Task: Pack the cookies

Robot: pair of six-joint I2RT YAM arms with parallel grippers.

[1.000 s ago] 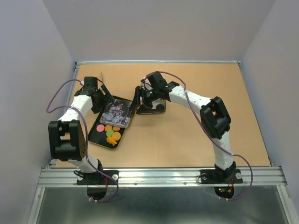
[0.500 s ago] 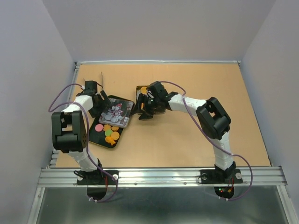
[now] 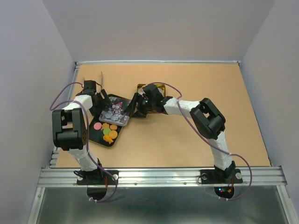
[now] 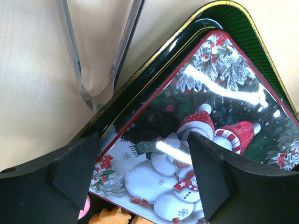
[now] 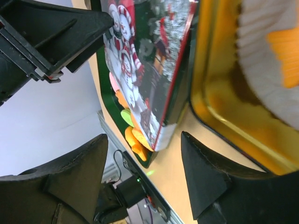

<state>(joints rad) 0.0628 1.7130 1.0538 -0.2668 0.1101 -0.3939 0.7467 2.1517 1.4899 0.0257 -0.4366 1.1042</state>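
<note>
The cookies (image 3: 108, 132), mostly orange with a pink and a green one, lie in a dark green tray (image 3: 93, 135) at the left. A snowman-printed lid (image 3: 115, 114) rests across the tray's far half, hiding part of it. My left gripper (image 3: 103, 103) hovers open over the lid's left end; in the left wrist view its gripper (image 4: 140, 154) straddles the snowman lid (image 4: 187, 135), with cookies (image 4: 110, 217) below. My right gripper (image 5: 145, 154) is open at the lid's (image 5: 154, 70) right corner, apart from it, the cookies (image 5: 135, 135) showing under the lid.
A gold tin (image 3: 157, 88) sits just behind the right gripper; in the right wrist view this tin (image 5: 224, 107) holds a white paper cup (image 5: 275, 70) with an orange piece. Metal tongs (image 4: 93, 70) lie on the table left of the tray.
My right gripper has moved left from over the gold tin to the lid's right corner and opened a little wider. The left arm has drawn in slightly; the lid stays put.
</note>
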